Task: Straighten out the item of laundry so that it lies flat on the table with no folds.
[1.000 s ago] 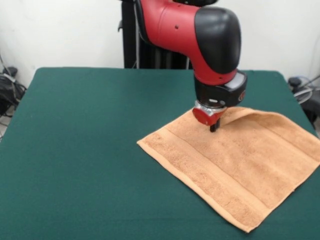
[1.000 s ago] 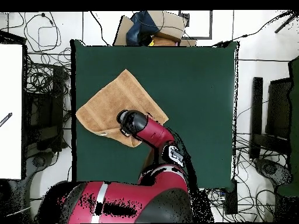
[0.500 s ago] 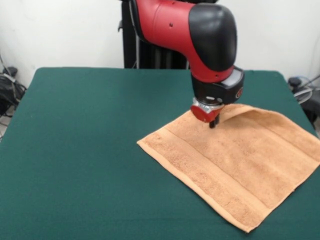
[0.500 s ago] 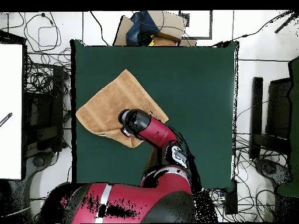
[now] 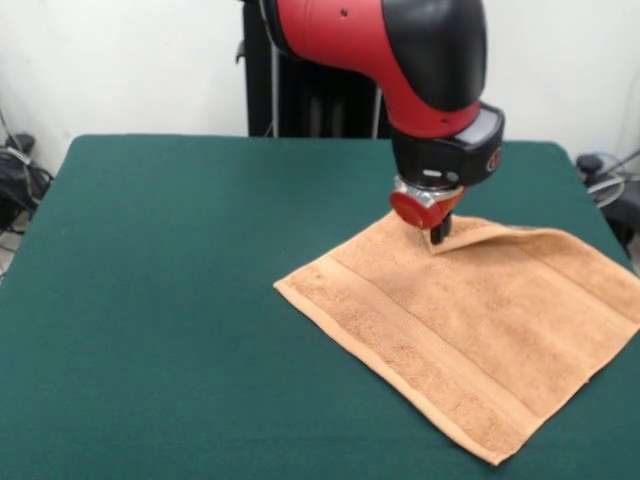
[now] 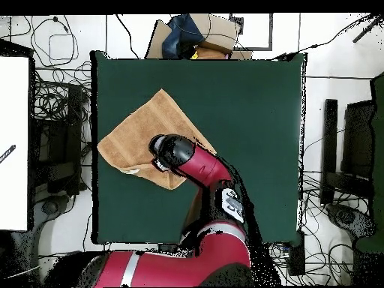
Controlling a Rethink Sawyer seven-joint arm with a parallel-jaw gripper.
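A: Front view, item one: towel [image 5: 470, 335], spread toward your counter's [image 5: 180, 300] edge, far corner folded over. Claw [image 5: 437, 236] sits on that fold; it is narrow or closed, not wide; whether it is gripping the towel, you cannot tell.

B: Risk?

A: If you drag without a firm pinch, the terry may slip or bunch into new creases, I judge.

B: Labels, writing?

A: None legible in either view.
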